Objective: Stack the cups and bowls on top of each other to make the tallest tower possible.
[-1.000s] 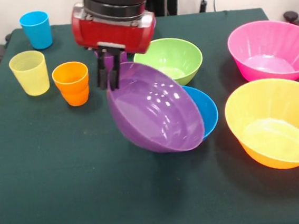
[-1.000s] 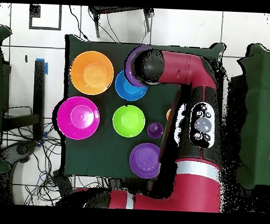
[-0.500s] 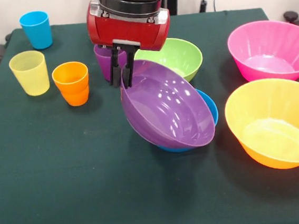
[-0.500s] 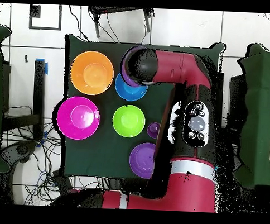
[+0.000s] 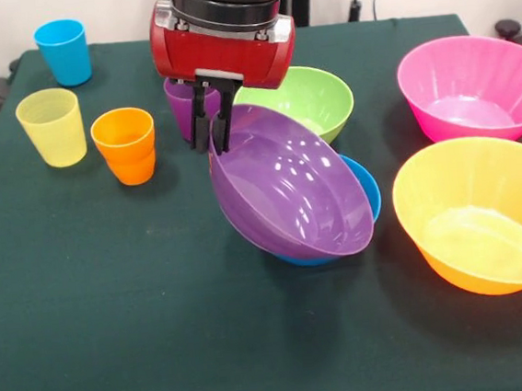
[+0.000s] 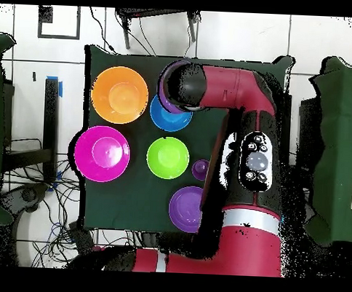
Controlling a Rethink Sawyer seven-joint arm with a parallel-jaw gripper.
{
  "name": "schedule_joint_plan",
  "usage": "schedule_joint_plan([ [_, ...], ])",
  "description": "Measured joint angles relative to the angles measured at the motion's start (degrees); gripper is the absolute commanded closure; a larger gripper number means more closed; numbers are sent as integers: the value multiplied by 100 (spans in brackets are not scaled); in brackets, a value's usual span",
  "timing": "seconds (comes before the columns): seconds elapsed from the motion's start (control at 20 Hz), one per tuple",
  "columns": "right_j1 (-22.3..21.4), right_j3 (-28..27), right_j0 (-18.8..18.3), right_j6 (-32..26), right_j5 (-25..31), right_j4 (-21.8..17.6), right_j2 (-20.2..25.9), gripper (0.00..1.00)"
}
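My gripper (image 5: 212, 143) is shut on the rim of a purple bowl (image 5: 290, 191). The bowl hangs tilted, its opening facing the camera. Its low side lies over the blue bowl (image 5: 365, 192), which shows only at the right and underneath. In the overhead view the arm covers the gripper and most of the held purple bowl (image 6: 166, 77), beside the blue bowl (image 6: 168, 117). The blue cup (image 5: 64, 51), yellow cup (image 5: 52, 127) and orange cup (image 5: 125, 146) stand at the left. The purple cup (image 5: 178, 104) stands just behind the gripper.
A green bowl (image 5: 306, 101) stands behind the held bowl. The pink bowl (image 5: 473, 90) and orange bowl (image 5: 482, 219) stand at the right. A second purple bowl (image 6: 185, 208) lies near the robot's base, beside the purple cup (image 6: 200, 169).
Over the last second the gripper carried the purple bowl rightward over the blue bowl. In the last half second it hardly moved.
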Motion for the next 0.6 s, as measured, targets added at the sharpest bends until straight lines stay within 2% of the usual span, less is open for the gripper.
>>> schedule_joint_plan([
  [0.6,-2,75,4,0,0,-24,0,100],
])
